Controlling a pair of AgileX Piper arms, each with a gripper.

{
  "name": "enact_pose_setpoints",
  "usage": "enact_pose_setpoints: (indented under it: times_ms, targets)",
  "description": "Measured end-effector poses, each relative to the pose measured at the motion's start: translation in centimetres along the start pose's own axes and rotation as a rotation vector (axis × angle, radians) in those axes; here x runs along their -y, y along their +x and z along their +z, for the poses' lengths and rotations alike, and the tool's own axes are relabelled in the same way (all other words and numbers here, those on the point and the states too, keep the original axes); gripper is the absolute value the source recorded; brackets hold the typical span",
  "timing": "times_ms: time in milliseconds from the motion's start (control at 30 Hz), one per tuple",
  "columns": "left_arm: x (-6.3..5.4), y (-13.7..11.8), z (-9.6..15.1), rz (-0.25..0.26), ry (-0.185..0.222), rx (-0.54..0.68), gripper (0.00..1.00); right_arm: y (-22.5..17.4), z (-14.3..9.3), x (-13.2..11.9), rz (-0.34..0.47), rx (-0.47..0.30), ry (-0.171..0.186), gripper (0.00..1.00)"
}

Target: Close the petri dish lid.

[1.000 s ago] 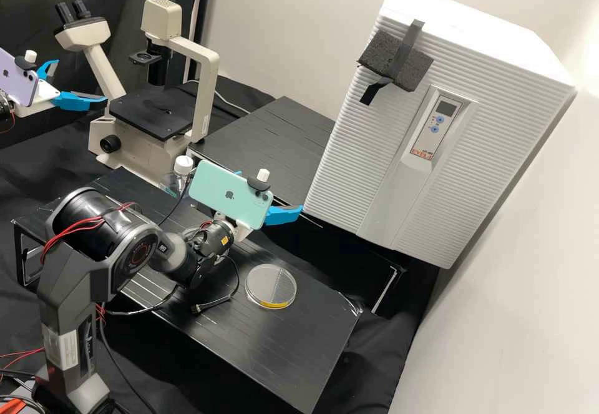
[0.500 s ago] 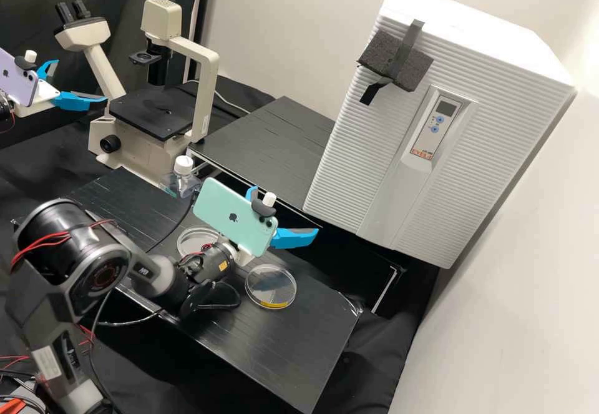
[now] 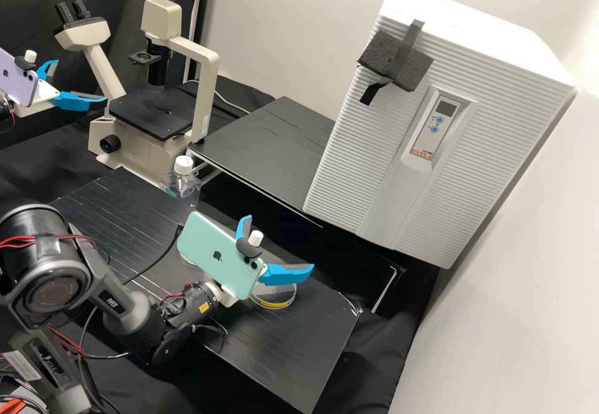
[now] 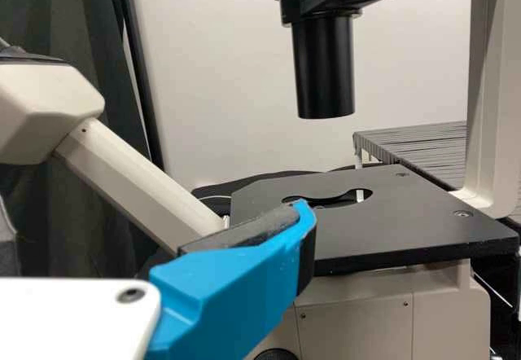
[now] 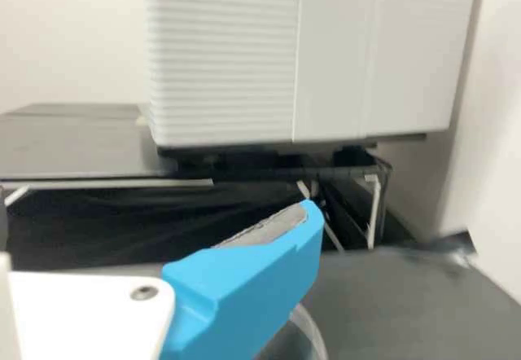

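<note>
Dish [image 3: 278,295] shows yellow in high view, rim [image 5: 308,327] in right wrist view.

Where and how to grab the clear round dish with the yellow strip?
I'd pinch the dish across opposite sides of its rim, coming from above. It lies flat and low on the black bench, so there is no getting under it; the circular wall should give two opposed faces for the fingers.
</note>
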Motion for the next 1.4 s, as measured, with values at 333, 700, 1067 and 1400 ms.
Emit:
enact_pose_setpoints:
  times_ms: [333, 700, 1067, 1400]
  targets:
    - [0.0, 0.0, 0.0, 0.000, 0.000, 0.000, 1.00, -1.4, 1.0, -0.1, 0.000, 0.048, -0.012, 1.00]
    - [0.0, 0.0, 0.0, 0.000, 0.000, 0.000, 1.00, -1.9, 1.3, 0.0, -0.012, 0.048, -0.024, 1.00]
    - [0.0, 0.0, 0.0, 0.000, 0.000, 0.000, 1.00, -2.1, 1.5, -0.2, -0.015, 0.040, -0.021, 1.00]
    - [0.0, 0.0, 0.0, 0.000, 0.000, 0.000, 1.00, -1.9, 1.9, -0.1, -0.018, 0.042, -0.004, 1.00]
